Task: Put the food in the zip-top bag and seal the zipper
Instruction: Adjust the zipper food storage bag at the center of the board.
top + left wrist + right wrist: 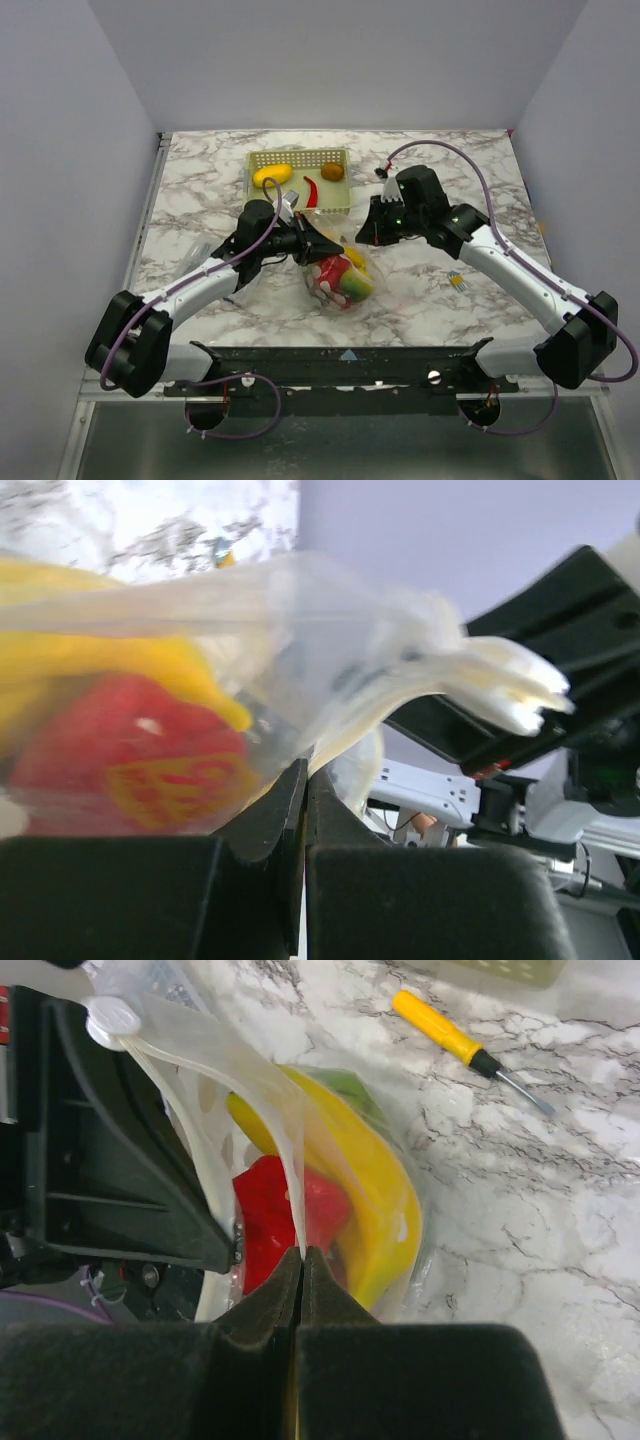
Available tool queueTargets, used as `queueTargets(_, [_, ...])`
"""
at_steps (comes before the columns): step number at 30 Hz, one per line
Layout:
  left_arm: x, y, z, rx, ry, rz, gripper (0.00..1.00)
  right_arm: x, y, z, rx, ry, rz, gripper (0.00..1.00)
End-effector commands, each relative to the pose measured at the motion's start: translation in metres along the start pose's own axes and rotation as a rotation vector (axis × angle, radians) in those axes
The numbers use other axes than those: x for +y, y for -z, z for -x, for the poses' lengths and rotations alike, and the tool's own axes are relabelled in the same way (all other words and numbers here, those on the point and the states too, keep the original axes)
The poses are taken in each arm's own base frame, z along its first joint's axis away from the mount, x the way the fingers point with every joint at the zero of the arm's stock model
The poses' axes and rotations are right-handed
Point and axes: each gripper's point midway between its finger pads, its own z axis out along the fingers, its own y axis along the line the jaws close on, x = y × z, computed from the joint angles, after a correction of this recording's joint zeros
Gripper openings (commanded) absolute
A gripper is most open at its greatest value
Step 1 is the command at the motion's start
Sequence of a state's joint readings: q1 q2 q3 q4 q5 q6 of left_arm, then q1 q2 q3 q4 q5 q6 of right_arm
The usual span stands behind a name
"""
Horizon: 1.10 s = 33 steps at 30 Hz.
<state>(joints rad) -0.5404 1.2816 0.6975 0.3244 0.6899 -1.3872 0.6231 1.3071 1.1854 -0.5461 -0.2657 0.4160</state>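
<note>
So, left fingers and right fingers were both clamped on the zip-top bag, food inside. Sealing step, I reckoned; next needed pressing along the zipper.

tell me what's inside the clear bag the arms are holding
Inside the zip-top bag: a red toy food, a yellow piece and a green piece. Anything behind those three is covered by them and the folded plastic.

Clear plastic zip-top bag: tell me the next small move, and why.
Probably open the right hand to let go of the mouth strip of the clear plastic zip-top bag, then grip it again. Both hands are shut on that edge, with red and yellow toy food inside.
</note>
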Motion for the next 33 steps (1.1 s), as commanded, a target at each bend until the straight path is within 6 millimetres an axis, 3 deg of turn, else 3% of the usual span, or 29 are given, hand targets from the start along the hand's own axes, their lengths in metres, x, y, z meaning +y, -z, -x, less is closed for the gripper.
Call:
queueTargets(1, [-0.031,0.008,0.001,-0.006,-0.079,-0.062,0.00,0.026,0.010,0.020,-0.044,0.024,0.072,0.01])
queueTargets(5, [-0.043,0.016,0.007,-0.063,-0.132,-0.047,0.00,0.041,0.025,0.030,-0.077,0.056,0.125,0.01])
queueTargets(15, [-0.035,0.006,0.009,-0.036,-0.087,-0.060,0.00,0.050,0.018,0.026,-0.065,0.002,0.170,0.03])
queueTargets(19, [-0.034,0.002,0.012,-0.031,-0.087,-0.059,0.00,0.050,0.020,0.022,-0.083,0.012,0.184,0.10])
queueTargets(25, [-0.032,-0.001,0.014,-0.034,-0.085,-0.054,0.00,0.045,0.016,0.016,-0.073,0.065,0.175,0.30])
queueTargets(33, [-0.025,-0.003,0.014,-0.031,-0.081,-0.040,0.00,0.036,0.022,0.022,-0.081,0.146,0.078,0.48])
